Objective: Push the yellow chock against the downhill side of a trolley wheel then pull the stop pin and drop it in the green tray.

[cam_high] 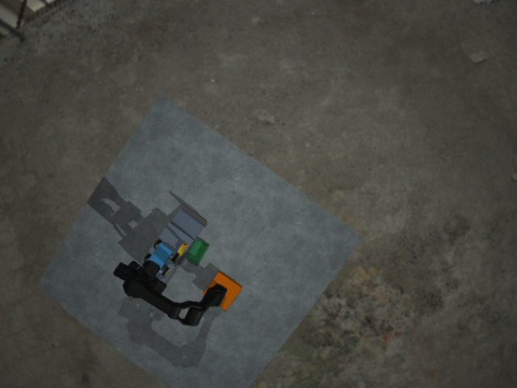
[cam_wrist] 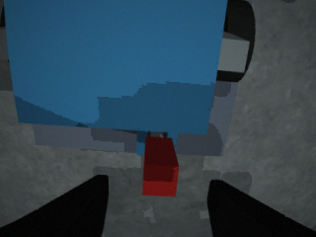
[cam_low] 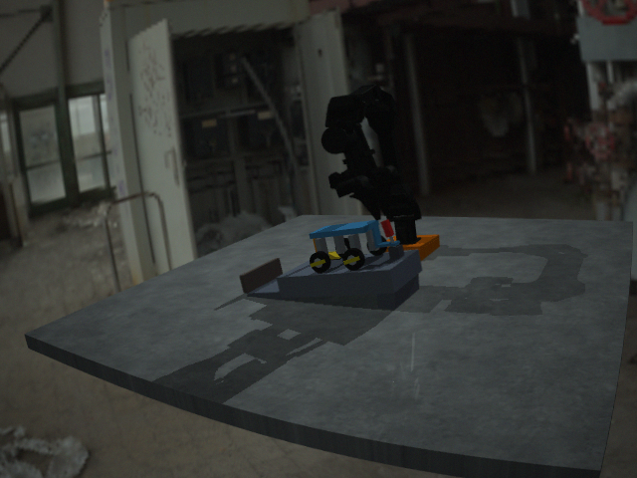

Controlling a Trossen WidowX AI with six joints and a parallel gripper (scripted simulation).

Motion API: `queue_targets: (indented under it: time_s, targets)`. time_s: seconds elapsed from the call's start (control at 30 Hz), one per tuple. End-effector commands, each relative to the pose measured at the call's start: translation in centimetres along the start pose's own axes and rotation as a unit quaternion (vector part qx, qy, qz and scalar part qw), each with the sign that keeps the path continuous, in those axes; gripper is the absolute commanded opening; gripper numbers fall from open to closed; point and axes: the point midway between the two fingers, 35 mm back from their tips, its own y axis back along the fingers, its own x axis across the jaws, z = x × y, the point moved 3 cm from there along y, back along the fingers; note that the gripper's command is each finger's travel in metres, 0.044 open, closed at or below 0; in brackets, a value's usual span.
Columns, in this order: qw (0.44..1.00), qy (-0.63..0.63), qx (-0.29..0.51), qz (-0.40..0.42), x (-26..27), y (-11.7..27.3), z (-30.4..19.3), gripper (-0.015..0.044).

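Wrist: red-headed pin (cam_low: 387,227) (cam_wrist: 160,168) between the open gripper's (cam_wrist: 158,184) fingertips.

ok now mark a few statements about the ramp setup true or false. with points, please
The stop pin's red head (cam_low: 386,227) (cam_wrist: 160,173) is between the gripper's (cam_wrist: 158,190) closed fingers. False: the fingers stand apart, not touching it.
The trolley (cam_high: 161,255) (cam_low: 344,228) (cam_wrist: 114,59) has a blue top. True.
The green tray (cam_high: 191,259) holds the pin. False: the pin is at the trolley's uphill end.
The tray is beside the ramp (cam_high: 190,223) (cam_low: 328,288) (cam_wrist: 54,135). True.
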Motion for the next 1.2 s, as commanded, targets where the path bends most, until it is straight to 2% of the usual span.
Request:
queue_targets:
  time_s: [0.0, 1.17]
  targets:
    - [1.000, -0.003, 0.002, -0.001, -0.1, -0.7, -0.1, 0.0190]
    - [1.000, -0.003, 0.003, -0.001, -0.1, -4.8, -0.1, 0.0190]
